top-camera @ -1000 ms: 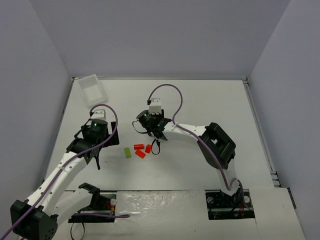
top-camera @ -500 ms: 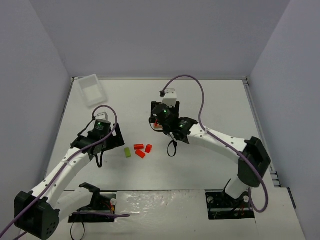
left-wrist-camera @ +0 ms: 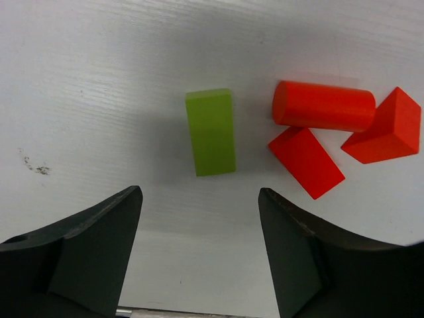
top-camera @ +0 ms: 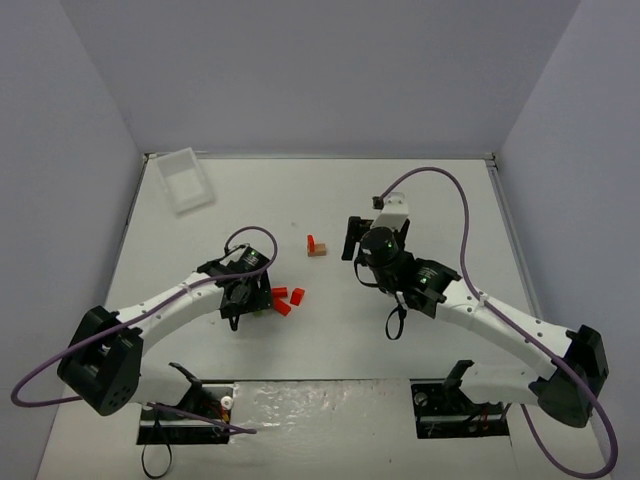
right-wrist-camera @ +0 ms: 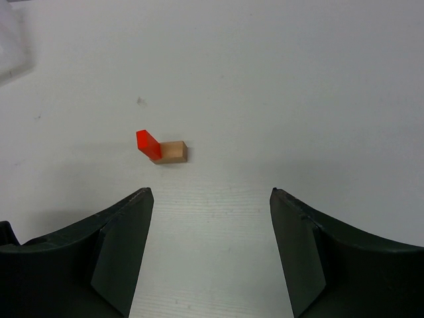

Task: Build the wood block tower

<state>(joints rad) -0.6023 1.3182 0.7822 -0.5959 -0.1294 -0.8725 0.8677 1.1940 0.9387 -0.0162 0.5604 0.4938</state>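
Note:
The tower's start, a tan block [top-camera: 319, 250] with a red block [top-camera: 311, 241] at its left end, lies mid-table; it also shows in the right wrist view as tan [right-wrist-camera: 173, 152] and red [right-wrist-camera: 148, 144]. My right gripper [top-camera: 352, 240] is open and empty, just right of it [right-wrist-camera: 211, 252]. My left gripper [top-camera: 242, 300] is open and empty [left-wrist-camera: 199, 252], hovering over the lime-green block [left-wrist-camera: 211, 132], which lies ahead of the gap between its fingers. Beside that block lie a red cylinder [left-wrist-camera: 323, 106], a red rectangular block [left-wrist-camera: 306, 162] and a red triangular block [left-wrist-camera: 387, 127].
A clear plastic tray [top-camera: 185, 180] sits at the far left corner of the table. The loose red pieces [top-camera: 286, 300] lie just right of my left gripper. Walls enclose the table at the back and both sides.
My right gripper has drawn back to the right, leaving the red block at the tan block. My left gripper has moved right, over the lime-green block.

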